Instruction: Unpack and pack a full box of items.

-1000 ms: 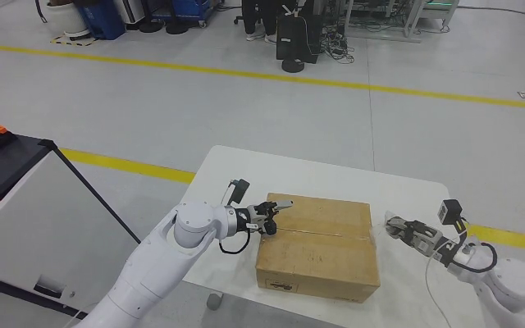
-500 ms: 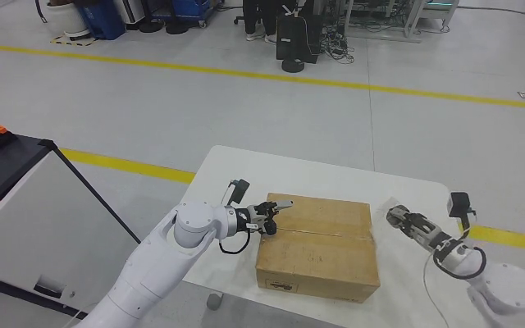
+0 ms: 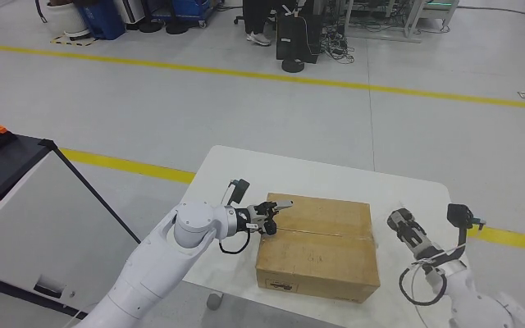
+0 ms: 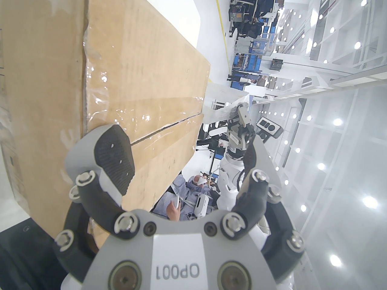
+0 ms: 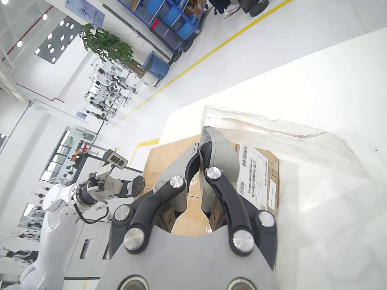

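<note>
Top view: the cardboard box (image 3: 320,246) sits closed on the white surface (image 3: 246,168), nearer its front edge. The left gripper (image 3: 275,216) stands just beside the box's left end at the height of the top seam, jaws spread. The right gripper (image 3: 399,220) hovers off the box's right end.

Left wrist view: the left gripper (image 4: 181,158) is open, with one pad over the box (image 4: 136,61) close to the taped seam (image 4: 169,128); I cannot tell whether it touches. Beyond the far edge, the right gripper (image 4: 240,122) holds up a strip of clear tape (image 4: 222,104).

Right wrist view: the right gripper (image 5: 203,146) is pinched shut on the clear tape (image 5: 272,140), which spreads loosely from the fingertips out to the right over the white table.

The step in hand looks like stripping the sealing tape so the flaps can open. To do it well, the pull should run low and along the seam at a steady pace, since thin film may tear or snap back. The open left gripper would best press on the box so it doesn't slide or tip.
</note>
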You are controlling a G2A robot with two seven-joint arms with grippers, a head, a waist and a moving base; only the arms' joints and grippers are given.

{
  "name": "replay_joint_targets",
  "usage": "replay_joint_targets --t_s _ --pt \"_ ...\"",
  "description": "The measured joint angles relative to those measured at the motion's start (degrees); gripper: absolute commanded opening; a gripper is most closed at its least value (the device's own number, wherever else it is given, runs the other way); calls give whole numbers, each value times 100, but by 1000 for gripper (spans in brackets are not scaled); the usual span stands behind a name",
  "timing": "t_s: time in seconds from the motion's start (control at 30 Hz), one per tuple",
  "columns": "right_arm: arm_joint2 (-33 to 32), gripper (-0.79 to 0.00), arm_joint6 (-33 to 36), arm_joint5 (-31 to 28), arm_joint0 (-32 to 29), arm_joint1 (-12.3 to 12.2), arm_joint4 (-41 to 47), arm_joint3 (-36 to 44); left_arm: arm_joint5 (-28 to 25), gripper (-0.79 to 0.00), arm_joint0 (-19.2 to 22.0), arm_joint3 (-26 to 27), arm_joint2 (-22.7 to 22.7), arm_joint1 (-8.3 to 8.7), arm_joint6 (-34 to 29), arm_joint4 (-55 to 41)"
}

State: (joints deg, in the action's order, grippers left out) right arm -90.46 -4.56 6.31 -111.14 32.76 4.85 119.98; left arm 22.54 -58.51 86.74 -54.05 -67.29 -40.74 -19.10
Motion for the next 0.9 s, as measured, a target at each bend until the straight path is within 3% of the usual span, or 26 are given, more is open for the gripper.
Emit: replay_joint_targets --t_s 0.33,0.9 --pt "128 -785 -229 575 -84 130 -1070 406 0 0 0 0 0 0 0 0" --pt "1482 -785 470 1563 1060 439 -2538 253 0 0 0 0 0 0 0 0"
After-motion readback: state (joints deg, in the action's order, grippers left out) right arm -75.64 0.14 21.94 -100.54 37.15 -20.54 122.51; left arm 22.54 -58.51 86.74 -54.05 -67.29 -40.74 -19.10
